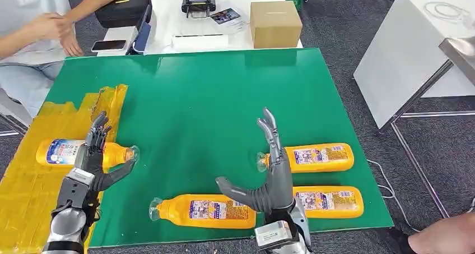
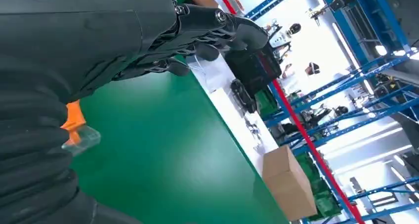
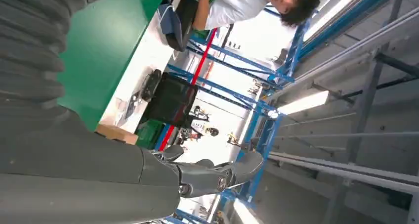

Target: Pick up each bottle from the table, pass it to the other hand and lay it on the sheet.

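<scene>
Green table [image 1: 201, 108], the largest surface, spans the centre of the head view; a yellow sheet [image 1: 33, 186] covers its 9 o'clock side, running from the middle down to 7 o'clock. A white table [image 1: 218, 18] abuts the far edge at 12 o'clock and carries a cardboard box [image 1: 275, 23], a black bag [image 1: 124, 8], a black handheld device [image 1: 198, 5] and a phone [image 1: 108, 45]. A second white table [image 1: 414, 46] stands apart at 2 o'clock. A seated person [image 1: 33, 35] occupies 10 o'clock, hands together.

Four orange bottles lie on their sides. Bottle A [image 1: 84, 153] lies at 9 o'clock, its body on the sheet and its clear cap over the green surface. Bottle B [image 1: 204, 210] lies at 6 o'clock, cap toward 9. Bottle C [image 1: 313, 157] and bottle D [image 1: 330, 201] lie at 4 o'clock, one beyond the other, C farther.

Left hand [image 1: 95, 156], fingers extended and thumb spread, is above bottle A and holds nothing; it does not touch the bottle. Right hand [image 1: 271, 175], fingers straight and thumb splayed toward 9 o'clock, stands among bottles B, C and D, holding nothing.
</scene>
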`<state>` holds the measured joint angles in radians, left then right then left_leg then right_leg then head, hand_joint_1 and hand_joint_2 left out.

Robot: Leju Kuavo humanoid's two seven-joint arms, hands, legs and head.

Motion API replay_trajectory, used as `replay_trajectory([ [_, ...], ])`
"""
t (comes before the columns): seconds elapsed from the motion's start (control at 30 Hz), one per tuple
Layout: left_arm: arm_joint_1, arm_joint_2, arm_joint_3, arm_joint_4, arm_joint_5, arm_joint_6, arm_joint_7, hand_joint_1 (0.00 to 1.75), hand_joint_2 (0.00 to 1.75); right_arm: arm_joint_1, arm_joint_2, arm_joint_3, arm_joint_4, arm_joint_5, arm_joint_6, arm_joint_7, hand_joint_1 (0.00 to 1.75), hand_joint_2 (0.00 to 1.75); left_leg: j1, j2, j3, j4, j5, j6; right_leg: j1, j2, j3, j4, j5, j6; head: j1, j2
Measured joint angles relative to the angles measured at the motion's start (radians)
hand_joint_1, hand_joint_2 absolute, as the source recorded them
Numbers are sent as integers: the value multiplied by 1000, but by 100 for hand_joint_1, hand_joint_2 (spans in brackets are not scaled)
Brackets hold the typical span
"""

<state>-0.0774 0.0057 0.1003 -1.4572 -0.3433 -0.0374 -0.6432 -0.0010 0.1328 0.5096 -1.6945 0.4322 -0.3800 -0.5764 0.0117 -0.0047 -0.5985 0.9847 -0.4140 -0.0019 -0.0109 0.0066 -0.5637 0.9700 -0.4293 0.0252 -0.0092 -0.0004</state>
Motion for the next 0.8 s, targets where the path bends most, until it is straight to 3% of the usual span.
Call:
replay_trajectory([
  [0.13, 1, -13, 0, -3, 10, -13, 20, 0, 175, 2, -3, -1, -3, 4, -1, 0, 0, 175, 0, 0, 0, 0, 0, 0, 0, 0, 0, 0, 0, 0, 0, 0],
  [0.33, -45, -32, 1, 67, 158, -143, 156, 0, 175, 10, -3, -8, -9, 40, -32, 9, 0, 175, -1, -1, 0, 0, 0, 0, 0, -1, 0, 0, 0, 0, 0, 0],
  [0.6, -98, -39, -26, 114, 235, -179, 184, 0, 175, 12, -10, -18, -12, 64, -66, 19, 0, 175, -1, 0, 0, 0, 0, 0, 0, 0, 0, 0, 0, 0, 0, 0],
  [0.8, -38, -53, -72, 1, 257, -159, 172, 0, 175, 35, -27, -41, -32, 151, -88, 67, 0, 175, -1, 0, 0, 0, 0, 0, 0, 0, 0, 0, 0, 0, 0, 0],
])
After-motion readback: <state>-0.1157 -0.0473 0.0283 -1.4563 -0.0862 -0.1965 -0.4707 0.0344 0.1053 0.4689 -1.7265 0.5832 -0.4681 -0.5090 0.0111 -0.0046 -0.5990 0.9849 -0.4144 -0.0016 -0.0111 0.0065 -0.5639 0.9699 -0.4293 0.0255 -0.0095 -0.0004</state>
